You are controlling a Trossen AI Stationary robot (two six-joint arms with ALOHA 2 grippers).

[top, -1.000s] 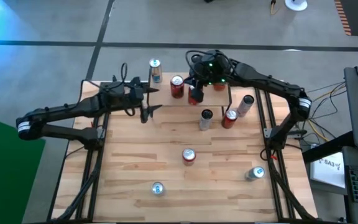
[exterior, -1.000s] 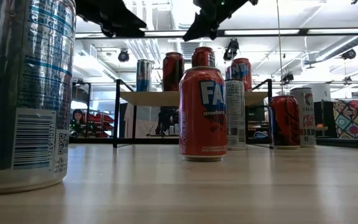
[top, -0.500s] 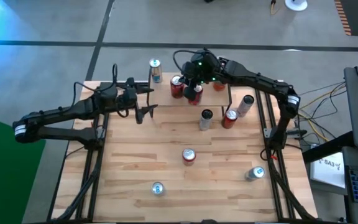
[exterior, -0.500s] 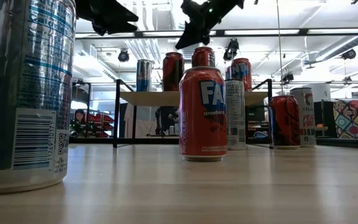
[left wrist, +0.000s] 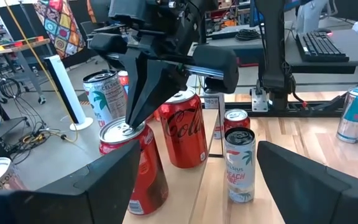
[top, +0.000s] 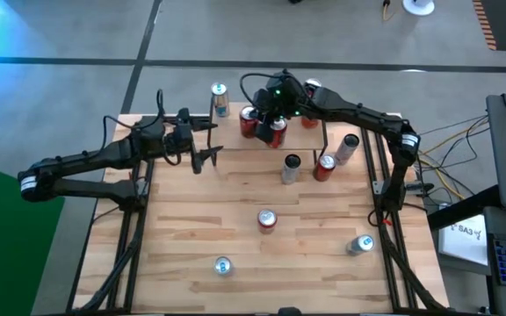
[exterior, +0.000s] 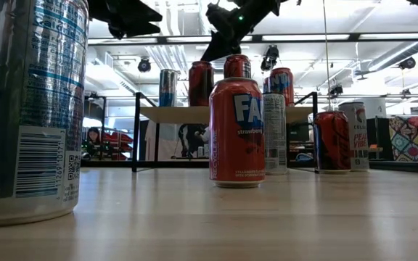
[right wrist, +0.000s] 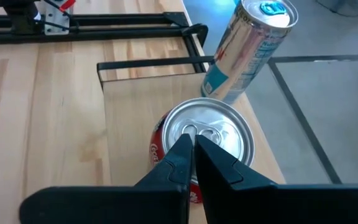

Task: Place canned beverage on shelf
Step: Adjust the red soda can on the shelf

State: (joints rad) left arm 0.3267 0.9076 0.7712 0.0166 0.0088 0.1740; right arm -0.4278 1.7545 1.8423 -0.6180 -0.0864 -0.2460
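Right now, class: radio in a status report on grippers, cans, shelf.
Right gripper shut, empty, above red can on shelf. Left gripper open, empty, beside shelf. Several cans remain on table.

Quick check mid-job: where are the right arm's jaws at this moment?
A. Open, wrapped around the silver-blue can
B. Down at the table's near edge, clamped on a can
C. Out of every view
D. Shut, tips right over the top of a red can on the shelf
D: the right gripper has its jaws pressed together, tips over the lid of a red can standing on the shelf.
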